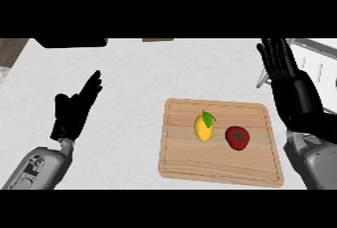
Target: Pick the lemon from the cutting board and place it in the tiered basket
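Not yet picked — lemon point(204, 127) on cutting board point(220, 142), tomato point(237, 137) at its 3 o'clock. Left hand point(74, 111) at 9, right hand point(289, 84) at 1 — both straight-fingered, empty. Next: right hand down to 7 o'clock, curling round lemon alone.

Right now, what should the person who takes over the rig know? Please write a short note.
Left hand: open, holds nothing, over bare counter left of the board.
Right hand: open, holds nothing, at the right edge, above the board's far right corner.
Lemon: lies on the cutting board, beside a tomato.
Basket: only a white frame shows behind the right hand.
Done: nothing. Left: grasp the lemon, place it in the basket.
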You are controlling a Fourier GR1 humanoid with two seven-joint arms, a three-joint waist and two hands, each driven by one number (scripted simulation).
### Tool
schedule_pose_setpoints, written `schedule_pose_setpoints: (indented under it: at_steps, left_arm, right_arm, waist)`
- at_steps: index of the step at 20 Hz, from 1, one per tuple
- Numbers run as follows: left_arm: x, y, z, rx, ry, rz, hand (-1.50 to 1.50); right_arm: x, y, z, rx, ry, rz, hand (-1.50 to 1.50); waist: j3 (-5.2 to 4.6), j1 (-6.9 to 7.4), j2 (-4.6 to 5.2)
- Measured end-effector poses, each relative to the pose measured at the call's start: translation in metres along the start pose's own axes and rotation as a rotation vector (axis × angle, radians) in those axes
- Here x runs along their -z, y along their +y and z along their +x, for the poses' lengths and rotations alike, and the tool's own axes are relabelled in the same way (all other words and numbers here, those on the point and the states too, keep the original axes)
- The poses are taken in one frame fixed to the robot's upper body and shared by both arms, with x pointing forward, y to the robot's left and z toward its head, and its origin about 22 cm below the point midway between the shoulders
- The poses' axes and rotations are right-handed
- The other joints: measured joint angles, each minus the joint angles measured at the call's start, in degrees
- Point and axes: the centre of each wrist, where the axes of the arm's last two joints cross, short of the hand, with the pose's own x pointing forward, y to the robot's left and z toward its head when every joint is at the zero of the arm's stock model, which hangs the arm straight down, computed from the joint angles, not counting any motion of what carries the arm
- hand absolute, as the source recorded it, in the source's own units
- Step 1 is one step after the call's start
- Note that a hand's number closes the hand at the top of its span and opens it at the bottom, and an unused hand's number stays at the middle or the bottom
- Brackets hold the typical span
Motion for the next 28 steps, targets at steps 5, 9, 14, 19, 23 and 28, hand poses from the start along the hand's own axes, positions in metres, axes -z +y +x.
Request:
schedule_pose_setpoints:
  at_steps: [5, 9, 14, 19, 23, 28]
  left_arm:
    - [-0.003, 0.026, -0.008, 0.095, -0.038, 0.108, 0.0]
    - [-0.007, 0.044, -0.012, 0.135, -0.043, 0.187, 0.0]
    - [-0.015, 0.054, -0.019, 0.157, -0.047, 0.225, 0.0]
    - [-0.02, 0.058, -0.028, 0.166, -0.053, 0.227, 0.0]
    - [-0.022, 0.058, -0.027, 0.175, -0.068, 0.218, 0.0]
    - [-0.019, 0.053, -0.026, 0.173, -0.077, 0.207, 0.0]
  right_arm:
    - [-0.027, 0.004, -0.028, 0.05, 0.141, -0.231, 1.5]
    - [-0.06, -0.018, -0.062, -0.032, 0.327, -0.559, -1.5]
    - [-0.121, 0.0, -0.095, -0.176, 0.569, -0.887, -1.5]
    - [-0.155, 0.026, -0.08, -0.278, 0.669, -0.86, -1.5]
    - [-0.169, 0.021, -0.069, -0.356, 0.801, -0.692, -1.5]
    - [-0.155, 0.014, -0.049, -0.443, 0.948, -0.487, -1.5]
  waist:
    - [-0.9, 0.6, -0.82]
    - [-1.14, -1.54, -1.07]
    - [-1.44, -0.97, -1.24]
    - [-1.66, 0.03, -1.27]
    - [-1.87, 1.01, -1.04]
    - [-1.94, 1.89, -0.79]
